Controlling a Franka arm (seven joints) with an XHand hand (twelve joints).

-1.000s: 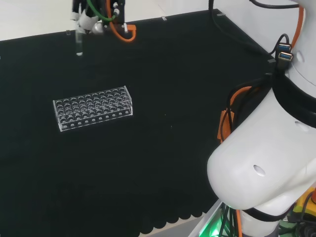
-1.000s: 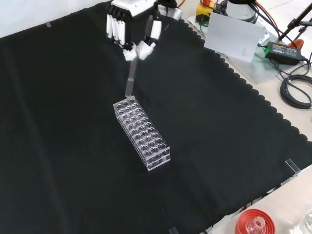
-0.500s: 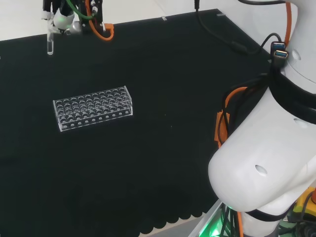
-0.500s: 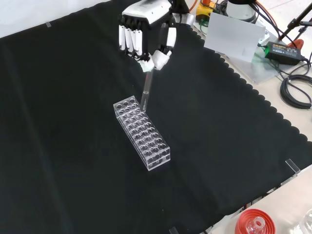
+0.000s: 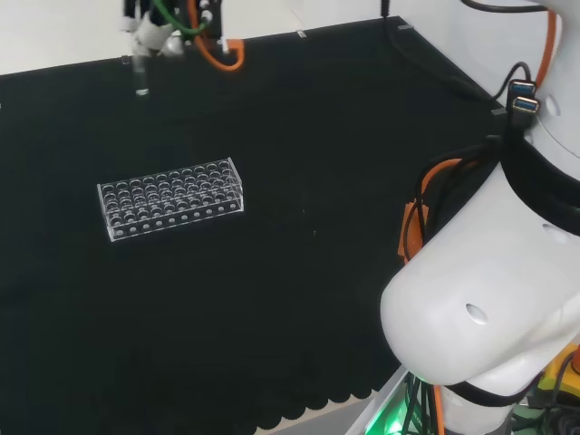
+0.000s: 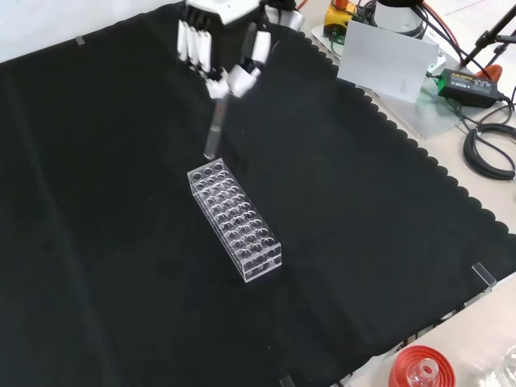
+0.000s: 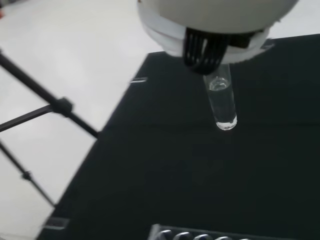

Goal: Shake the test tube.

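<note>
Front view: near the top of the frame, a little left of centre, the hand (image 6: 219, 56) has its fingers pinched together on the upper end of the test tube (image 6: 213, 133), which hangs nearly upright in the air, clear of everything. Gripping it at the top leaves the long body free to swing, which suits shaking. Just below it in the frame the clear tube rack (image 6: 235, 218) stands on the black cloth of the tabletop (image 6: 363, 242), well beneath the tube's rounded bottom, so there looks to be room to move. In the head view the tube sits at the upper left, beyond the rack.
</note>
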